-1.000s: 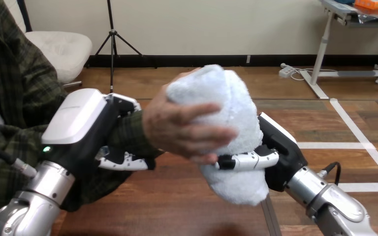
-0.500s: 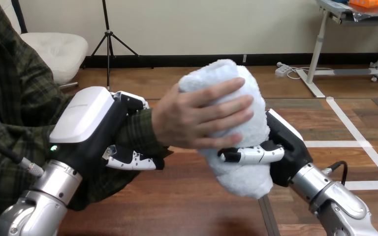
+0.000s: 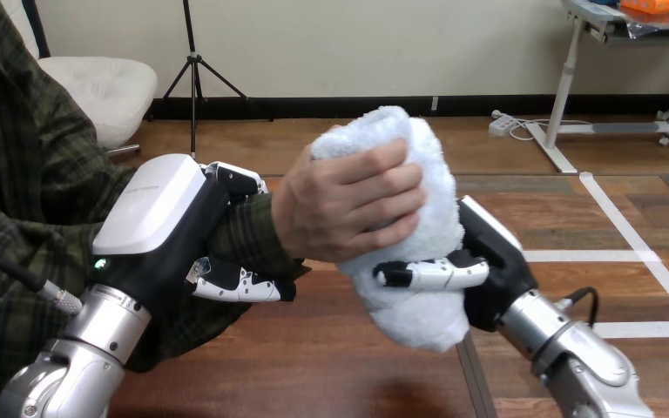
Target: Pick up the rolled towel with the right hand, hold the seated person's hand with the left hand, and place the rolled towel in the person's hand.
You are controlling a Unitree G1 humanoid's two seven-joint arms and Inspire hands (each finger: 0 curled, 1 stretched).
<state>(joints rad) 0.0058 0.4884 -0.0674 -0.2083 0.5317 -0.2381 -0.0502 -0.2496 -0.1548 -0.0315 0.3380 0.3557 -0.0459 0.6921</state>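
Left hand: curling its fingers round the person's wrist.
Right hand: gripping the rolled towel.
Person's hand: grasping the towel's upper part.

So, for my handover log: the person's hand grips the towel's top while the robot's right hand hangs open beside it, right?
No: the head view shows the right hand curled round the rolled towel, lower down. The person's hand does grip its top.

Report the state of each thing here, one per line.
rolled towel: upright, raised, gripped in two places.
person's hand: fingers curled round the towel's upper part.
left hand: shut on the person's wrist.
right hand: shut on the towel's lower part.
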